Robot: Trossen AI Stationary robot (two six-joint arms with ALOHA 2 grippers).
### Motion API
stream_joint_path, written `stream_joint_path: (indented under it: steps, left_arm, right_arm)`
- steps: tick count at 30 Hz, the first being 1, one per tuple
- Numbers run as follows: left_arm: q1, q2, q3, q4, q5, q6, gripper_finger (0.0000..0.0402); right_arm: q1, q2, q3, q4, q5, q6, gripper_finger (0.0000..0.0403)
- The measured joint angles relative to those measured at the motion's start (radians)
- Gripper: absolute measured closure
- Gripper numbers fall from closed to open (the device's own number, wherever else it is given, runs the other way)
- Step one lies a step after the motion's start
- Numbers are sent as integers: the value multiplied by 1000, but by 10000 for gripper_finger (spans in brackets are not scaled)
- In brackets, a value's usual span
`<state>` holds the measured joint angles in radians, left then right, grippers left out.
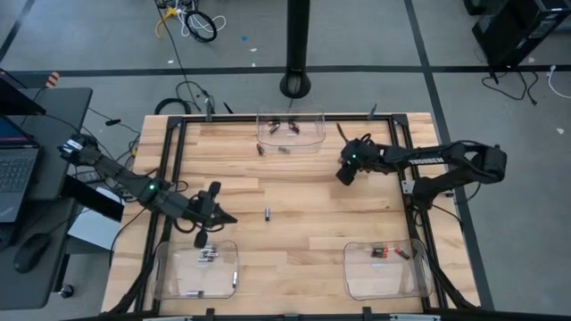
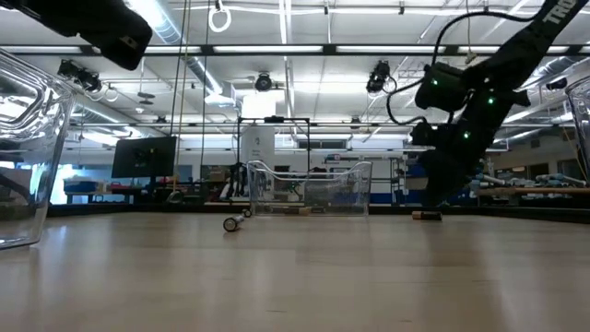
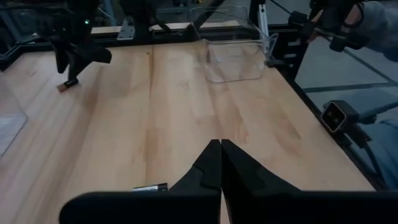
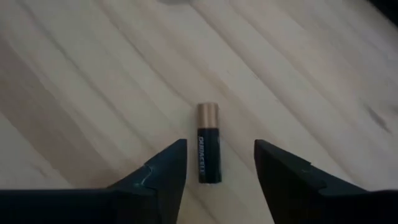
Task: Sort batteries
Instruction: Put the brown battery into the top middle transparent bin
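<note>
Right gripper point(image 4: 217, 165), fingers spread, straddles a battery point(image 4: 208, 144) whose long axis points toward twelve o'clock.

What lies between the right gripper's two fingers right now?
In the right wrist view, a black battery with a copper end lies flat on the bare wood table, between the right gripper's open fingers, touching neither.
</note>
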<state>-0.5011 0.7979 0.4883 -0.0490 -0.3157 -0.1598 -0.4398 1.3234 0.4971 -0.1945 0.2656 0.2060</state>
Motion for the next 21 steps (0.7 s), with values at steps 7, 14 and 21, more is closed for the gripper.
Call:
stream_joint_path:
  steps: [7, 14, 21]
  left_arm:
    - [9, 0, 0, -8, 1, 19, 395]
    - [9, 0, 0, -9, -1, 35, 395]
    - [9, 0, 0, -6, -7, 52, 392]
  right_arm:
    - [-104, 0, -91, 165, -142, -35, 206]
    - [-153, -1, -156, 235, -188, -51, 235]
    - [-162, -2, -184, 288, -199, -90, 286]
